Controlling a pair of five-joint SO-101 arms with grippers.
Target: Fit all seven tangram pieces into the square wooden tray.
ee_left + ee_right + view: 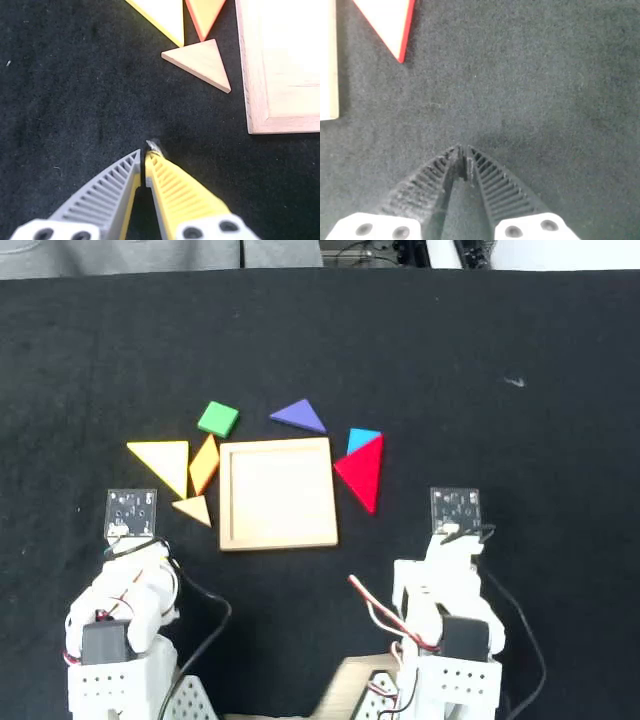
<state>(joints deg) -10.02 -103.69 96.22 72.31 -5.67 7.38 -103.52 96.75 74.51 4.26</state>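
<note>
The square wooden tray [278, 536] lies bare in the table's middle. Around it lie a green square [218, 419], a purple triangle [298, 416], a blue triangle [361, 439], a red triangle [362, 474], a large yellow triangle [162, 463], an orange parallelogram [204, 463] and a small wooden triangle [193, 509]. My left gripper [144, 156] is shut with nothing in it, over black cloth near the small wooden triangle [200, 61] and the tray's corner [257, 120]. My right gripper [461, 152] is shut and holds nothing, short of the red triangle's tip [390, 20].
A black cloth [480, 390] covers the table, with wide bare room at the back and right. Both arm bases [115, 660] stand at the front edge, with loose cables beside them.
</note>
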